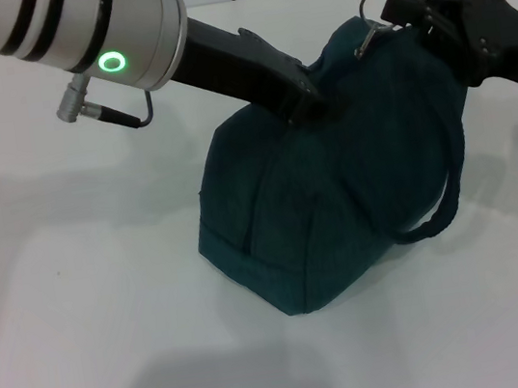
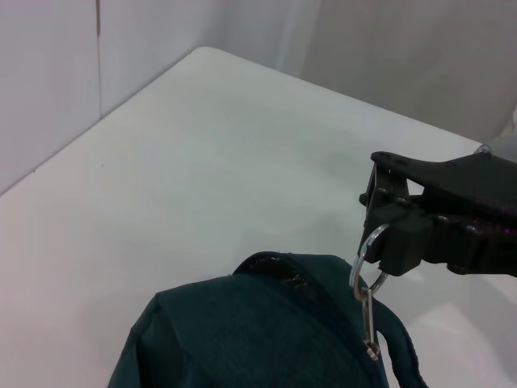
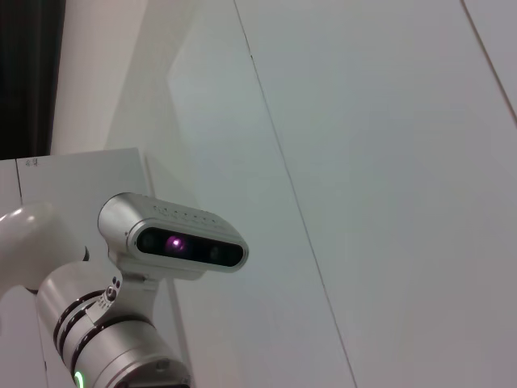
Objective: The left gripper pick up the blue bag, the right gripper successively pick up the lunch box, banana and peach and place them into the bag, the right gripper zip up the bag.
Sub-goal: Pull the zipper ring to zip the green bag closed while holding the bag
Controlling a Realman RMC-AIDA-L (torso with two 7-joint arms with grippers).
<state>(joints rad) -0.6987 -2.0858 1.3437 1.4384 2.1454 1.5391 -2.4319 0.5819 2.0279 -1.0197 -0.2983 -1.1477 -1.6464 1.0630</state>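
Though soft and slumped, sits closed on the white tabletop [image 1: 81, 308]: dark teal fabric bag [image 1: 338, 202], seen from the head camera, directly beneath both grippers. Closing on a fold of cloth at the bag's crown, left gripper [image 1: 309, 103], jaws still about half open. Close beside it, at the bag's upper end, right gripper [image 1: 407, 11], closed on the silver metal ring zipper pull [image 1: 370, 11]. Hanging below that gripper's side, a looped teal carry strap [image 1: 438, 216].

From the left wrist camera: bag top [image 2: 266, 323] just under the lens, right gripper [image 2: 380, 218] opposite, ring [image 2: 363, 267] hooked between its tips, small metal clip dangling below.

From the right wrist camera: only the left arm's wrist camera unit [image 3: 182, 242] and a pale wall; no bag, no fingers.

Likely light but floppy, giving way under any pull, so best held firmly at the crown fold while tugging the rigid ring along the zipper line. No lunch box or fruit visible, presumably inside.
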